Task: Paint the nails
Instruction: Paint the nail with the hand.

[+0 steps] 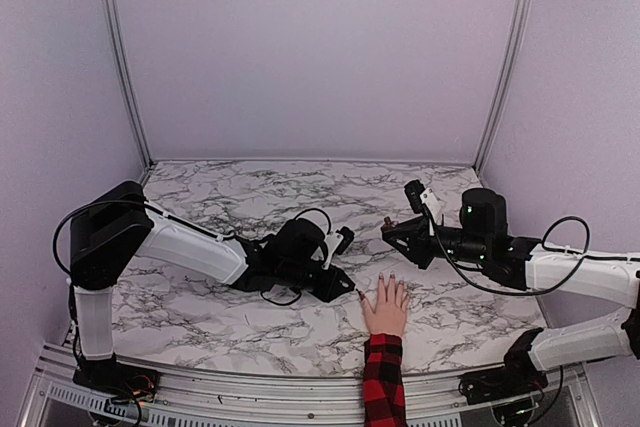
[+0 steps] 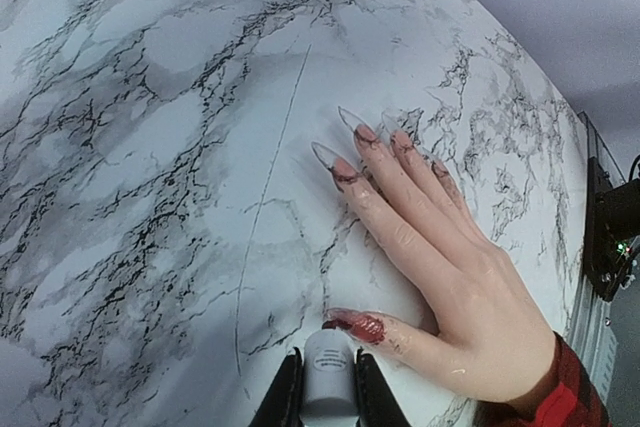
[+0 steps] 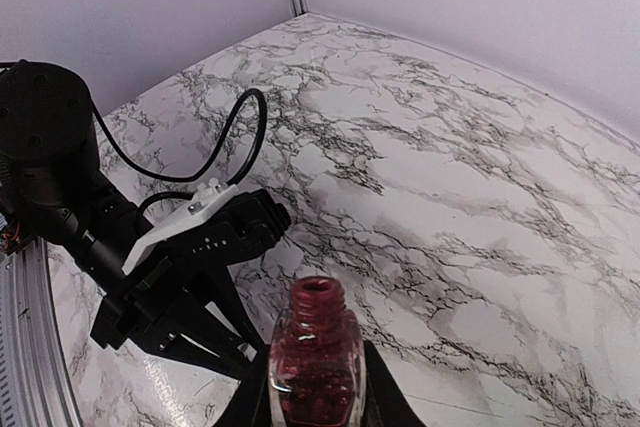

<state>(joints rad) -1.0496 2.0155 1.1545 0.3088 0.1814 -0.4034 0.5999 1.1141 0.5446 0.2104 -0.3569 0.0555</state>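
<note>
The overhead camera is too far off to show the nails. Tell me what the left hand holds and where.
Observer: The left hand is shut on a white brush handle, close beside the thumb nail.
Operator: Report the paint on that nail.
Observer: It is coated red; the other long nails look clear at their tips.
Operator: Check the bottle.
Observer: The right hand holds the bottle upright, uncapped, red polish inside.

Long pointed nails (image 2: 330, 159), partly red-painted
</note>
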